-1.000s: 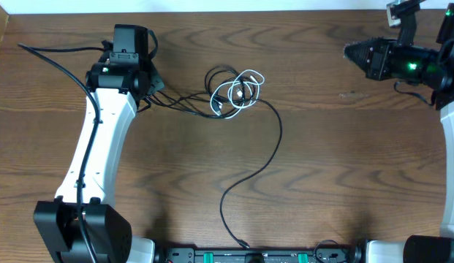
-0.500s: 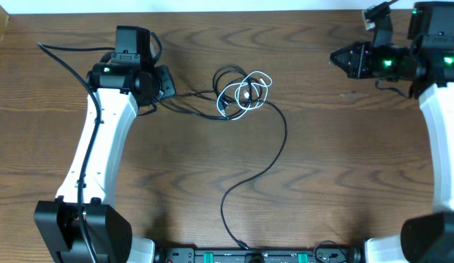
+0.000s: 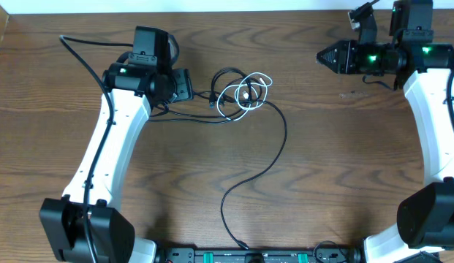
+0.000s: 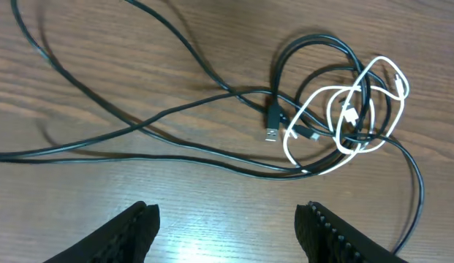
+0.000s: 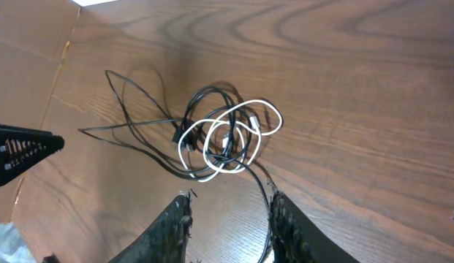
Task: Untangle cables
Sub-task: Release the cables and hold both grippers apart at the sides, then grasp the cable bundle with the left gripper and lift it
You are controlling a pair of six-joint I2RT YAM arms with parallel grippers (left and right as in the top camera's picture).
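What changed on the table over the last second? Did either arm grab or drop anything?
The left claw slid right toward the knot, opened, and seems to have let go of the black cords it was pulling; they now lie slack. The right claw moved left and opened too, holding nothing. The white cord is still looped through the black ones, and the knot barely shifted on the table.

The bench [image 3: 343,168] is dark brown wood with wavy, paler grain streaks. On it, the black cables [image 3: 285,135] are thin and plain, and the white cable [image 3: 245,93] is bright among them. The left arm [image 3: 110,146] and right arm [image 3: 431,117] have white shells with black joints. A green light [image 3: 373,58] glows on the right arm's black wrist. The left pincer [image 4: 227,215] and right pincer [image 5: 230,204] are black with ridged faces.
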